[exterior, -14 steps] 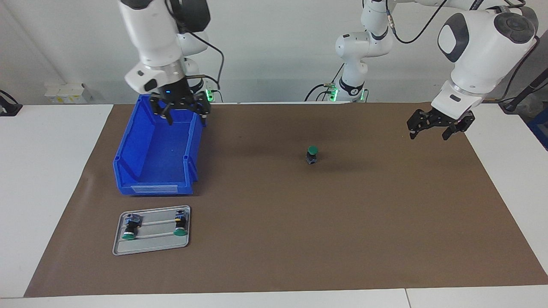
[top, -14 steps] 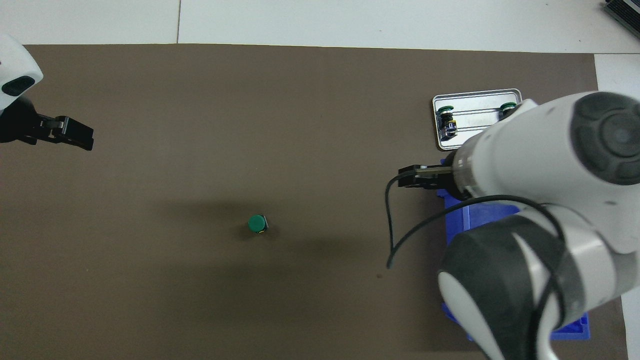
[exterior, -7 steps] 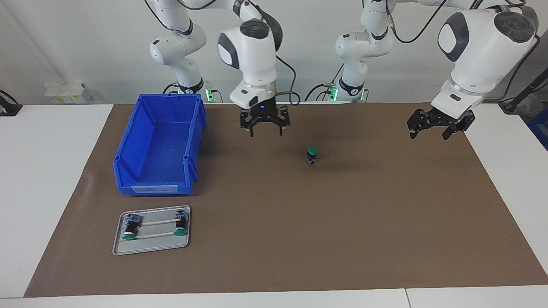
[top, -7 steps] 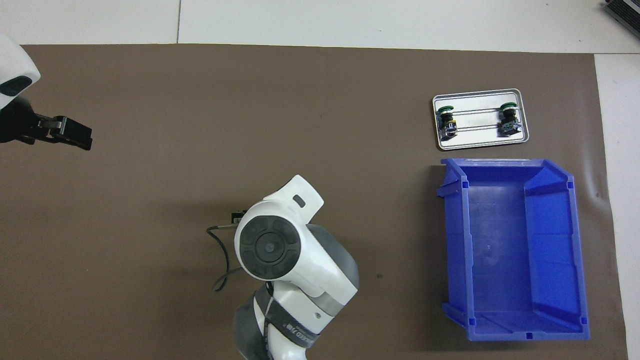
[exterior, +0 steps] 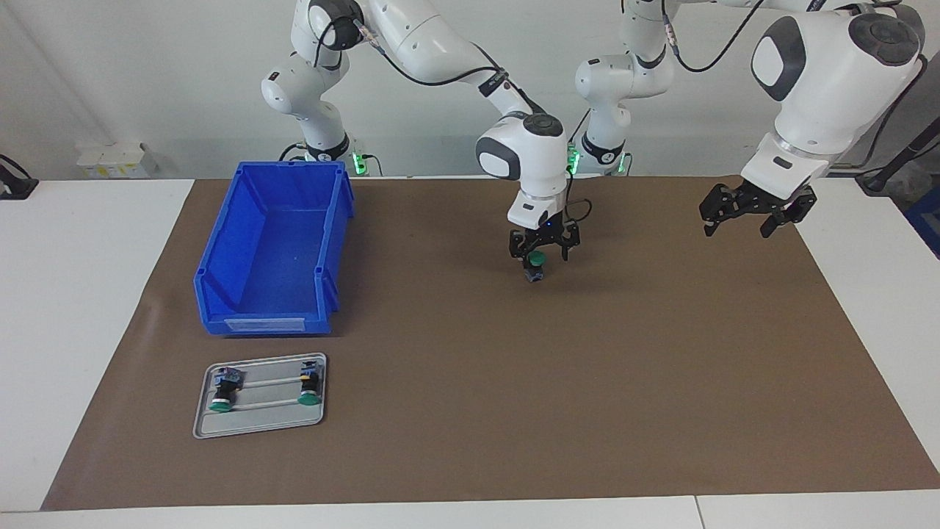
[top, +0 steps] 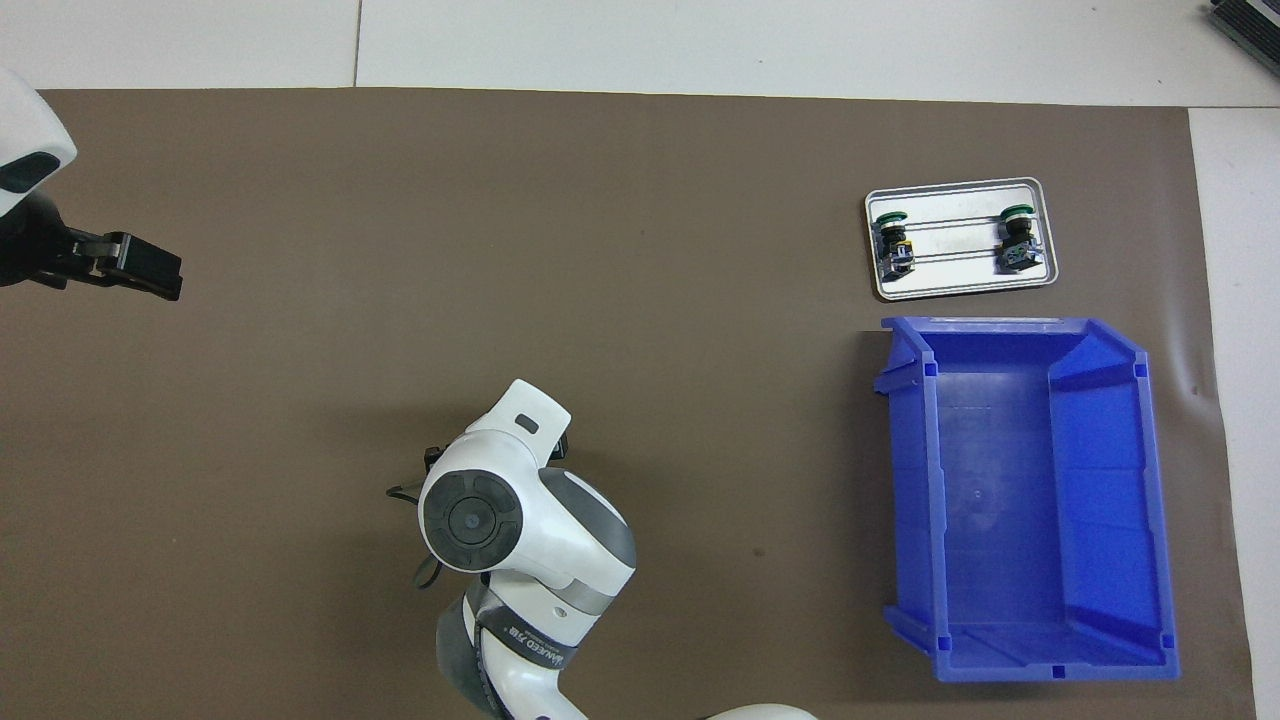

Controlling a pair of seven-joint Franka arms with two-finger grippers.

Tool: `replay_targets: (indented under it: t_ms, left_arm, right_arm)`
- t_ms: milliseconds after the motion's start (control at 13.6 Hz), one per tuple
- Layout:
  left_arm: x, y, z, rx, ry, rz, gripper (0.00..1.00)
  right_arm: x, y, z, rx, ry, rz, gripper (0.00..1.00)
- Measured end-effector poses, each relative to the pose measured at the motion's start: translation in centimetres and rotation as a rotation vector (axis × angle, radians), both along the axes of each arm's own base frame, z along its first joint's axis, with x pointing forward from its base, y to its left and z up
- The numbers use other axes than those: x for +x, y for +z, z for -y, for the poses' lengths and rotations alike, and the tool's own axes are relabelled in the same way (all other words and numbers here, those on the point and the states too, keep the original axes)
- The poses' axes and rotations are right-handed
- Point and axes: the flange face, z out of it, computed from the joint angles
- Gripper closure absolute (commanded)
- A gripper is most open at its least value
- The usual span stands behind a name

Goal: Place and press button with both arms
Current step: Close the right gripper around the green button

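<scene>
Facing view: the right gripper [exterior: 544, 251] is hanging low over the button [exterior: 537, 263] w/ its fingers spread to either side of the green cap, not clamped; can't tell if a fingertip is touching it. The button is standing upright on the brown mat [exterior: 470, 382], roughly mid-table, toward the robots' edge of the mat. The left gripper [exterior: 752, 211] is hovering open & empty over the mat's edge at the left arm's end of the table; that arm is waiting. The blue bin [exterior: 270, 253] is sitting empty at the right arm's end. The metal tray [exterior: 259, 420] is lying farther from the robots than the bin, just apart from it, w/ two more green-capped buttons [exterior: 311, 383] lying on their sides in it.

Overhead view: the right arm's wrist [top: 525, 520] is covering the button completely, so neither it nor the right gripper's tips are showing. The left gripper [top: 135, 268] is showing at the edge, up in the air over bare mat [top: 600, 230]. Bin [top: 1030, 500] & tray [top: 960, 288] are sitting side by side at the right arm's end, tray farther from the robots.
</scene>
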Motion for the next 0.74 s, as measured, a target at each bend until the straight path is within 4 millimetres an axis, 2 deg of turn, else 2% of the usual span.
replay_targets:
  t_ms: [74,221,368,442,515,736]
  left_arm:
    - [0.00,-0.01,0.00,0.000,0.000,0.000,0.00]
    - [0.00,-0.02,0.00,0.000,0.000,0.000,0.00]
    - [0.00,-0.03,0.00,0.000,0.000,-0.001,0.00]
    - [0.00,-0.03,0.00,0.000,0.000,-0.001,0.00]
    - [0.00,-0.03,0.00,0.000,0.000,-0.001,0.00]
    - [0.00,-0.03,0.00,0.000,0.000,-0.001,0.00]
  right_arm:
    - [0.06,0.07,0.02,-0.010,0.025,0.011,0.00]
    - [0.24,0.15,0.12,-0.022,0.059,0.023,0.11]
    - [0.31,0.13,0.20,-0.032,0.089,0.028,0.36]
    - [0.29,0.07,0.22,-0.037,0.099,0.027,0.59]
    - [0.22,-0.05,0.29,-0.046,0.102,0.020,1.00]
    - [0.12,-0.26,0.48,-0.071,0.103,0.004,1.00]
